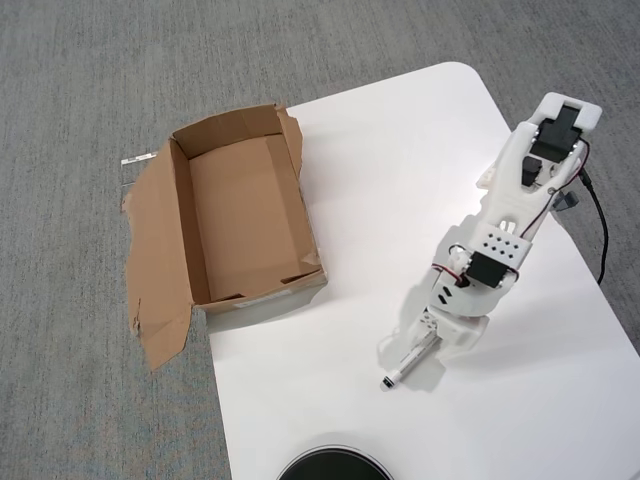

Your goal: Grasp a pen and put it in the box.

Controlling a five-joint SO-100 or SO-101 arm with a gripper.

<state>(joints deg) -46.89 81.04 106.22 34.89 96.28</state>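
The pen, white with a small black end tip, sticks out toward the lower left from between my gripper's jaws. My gripper points down at the white table, and its jaws stand close on either side of the pen's barrel. The pen's upper part, cap included, is hidden under the gripper. I cannot tell whether the pen is lifted or resting on the table. The box, brown cardboard with torn flaps, lies open and empty at the table's left edge, well to the upper left of the gripper.
The white table has rounded corners and grey carpet around it. A dark round object sits at the bottom edge. A black cable runs along the right of the arm's base.
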